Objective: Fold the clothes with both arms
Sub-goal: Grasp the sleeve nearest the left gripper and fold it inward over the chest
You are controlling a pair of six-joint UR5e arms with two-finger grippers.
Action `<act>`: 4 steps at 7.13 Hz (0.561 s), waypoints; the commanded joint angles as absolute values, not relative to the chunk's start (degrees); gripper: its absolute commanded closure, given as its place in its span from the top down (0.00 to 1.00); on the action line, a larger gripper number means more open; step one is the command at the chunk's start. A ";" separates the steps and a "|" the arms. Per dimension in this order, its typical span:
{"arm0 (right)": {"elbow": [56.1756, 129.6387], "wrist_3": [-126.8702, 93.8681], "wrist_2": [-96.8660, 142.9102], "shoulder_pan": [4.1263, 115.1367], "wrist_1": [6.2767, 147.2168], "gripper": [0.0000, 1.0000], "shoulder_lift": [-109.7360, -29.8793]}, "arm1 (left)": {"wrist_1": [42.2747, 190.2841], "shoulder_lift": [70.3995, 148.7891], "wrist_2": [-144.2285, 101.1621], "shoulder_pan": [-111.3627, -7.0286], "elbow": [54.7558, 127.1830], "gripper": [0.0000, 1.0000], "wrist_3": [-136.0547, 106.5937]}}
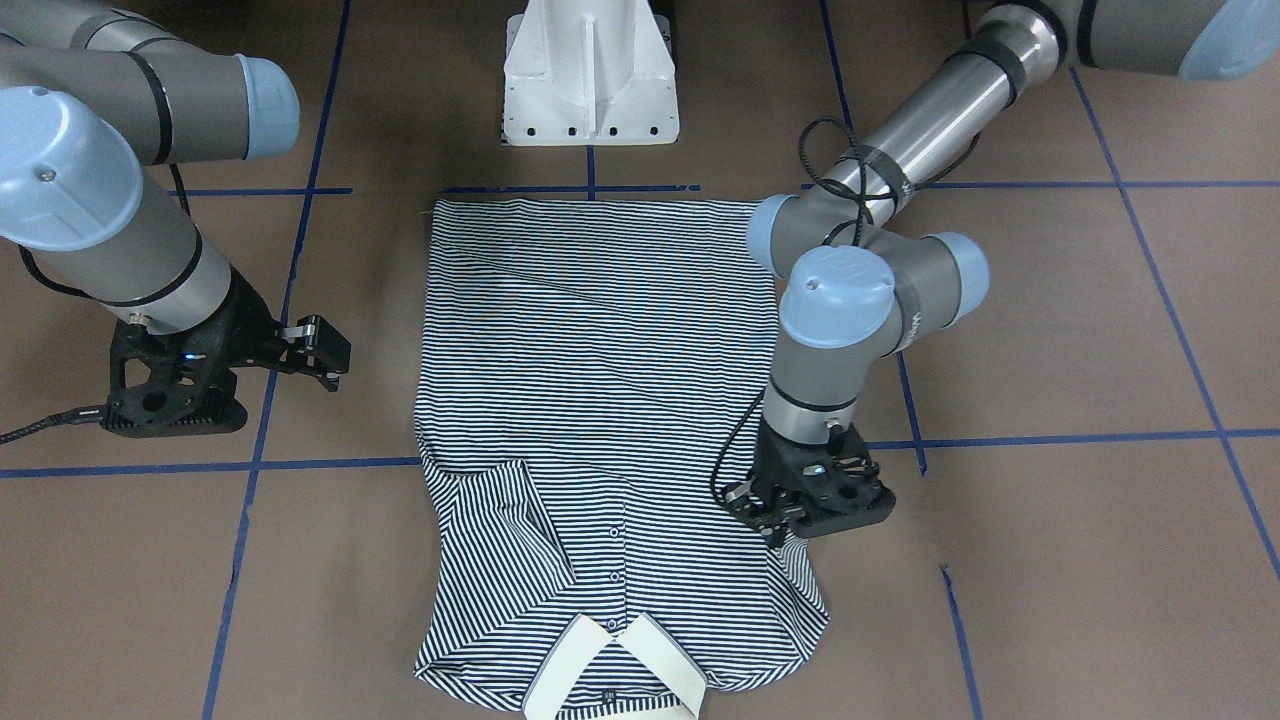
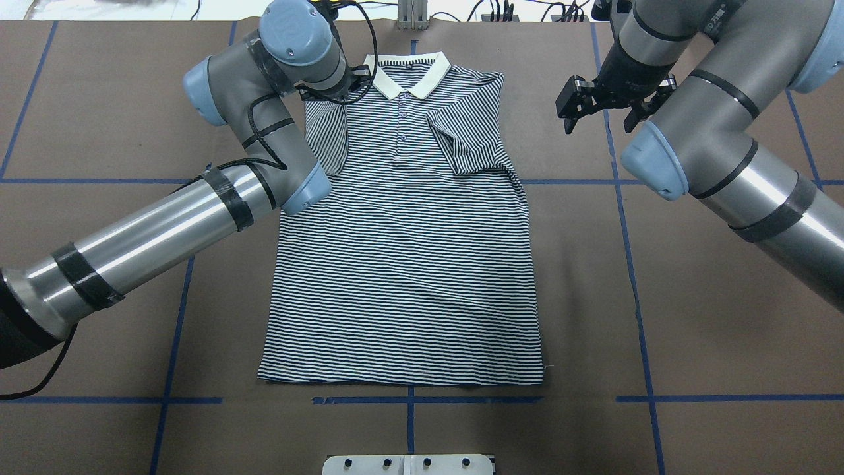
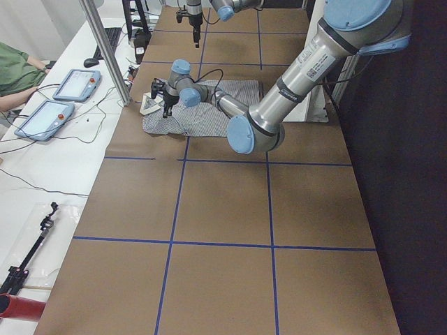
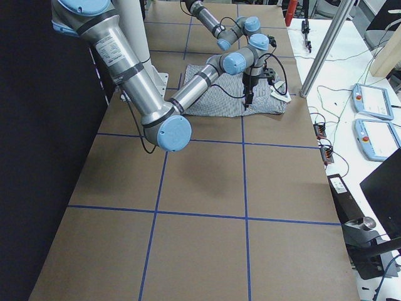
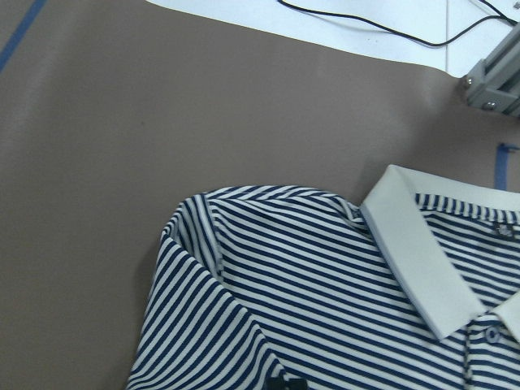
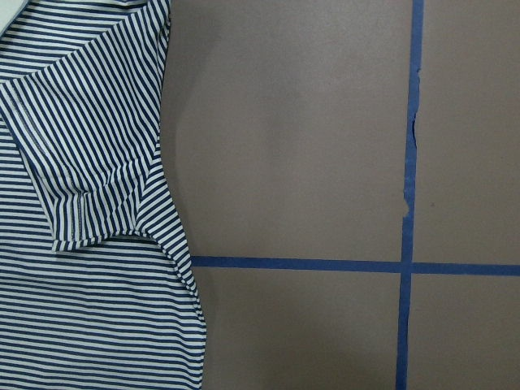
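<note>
The striped polo shirt (image 1: 600, 380) (image 2: 402, 264) lies flat and face up, its cream collar (image 2: 405, 72) at the far side from the robot. The sleeve (image 2: 461, 135) on the robot's right lies folded in over the chest. My left gripper (image 2: 310, 94) (image 1: 783, 530) is low at the other shoulder, shut on the left sleeve (image 2: 328, 135), which hangs turned inward over the body. The left wrist view shows that shoulder (image 5: 244, 268) and a dark fingertip at the bottom edge. My right gripper (image 2: 599, 117) (image 1: 250, 365) hovers open, off the shirt's right side.
Brown table cover with blue tape lines (image 2: 409, 400). The white pedestal base (image 1: 590, 80) stands at the hem side. Beyond the collar side are a white bench with tablets (image 3: 63, 98), cables, a metal post (image 3: 105, 49), and a person's sleeve (image 3: 14, 70).
</note>
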State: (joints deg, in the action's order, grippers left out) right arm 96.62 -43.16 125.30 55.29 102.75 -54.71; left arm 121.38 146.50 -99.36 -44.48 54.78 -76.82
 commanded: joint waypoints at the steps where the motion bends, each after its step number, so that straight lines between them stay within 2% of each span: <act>1: 96.68 -43.77 125.16 54.67 102.66 1.00 -54.58 | 127.60 147.31 -98.71 -43.60 49.93 0.46 -78.31; 2: 96.68 -43.77 125.07 54.67 102.66 1.00 -54.58 | 129.10 147.30 -97.92 -42.72 50.18 0.99 -77.44; 4: 96.85 -43.86 124.98 54.15 102.74 1.00 -54.75 | 128.59 146.26 -98.43 -42.89 55.25 1.00 -77.35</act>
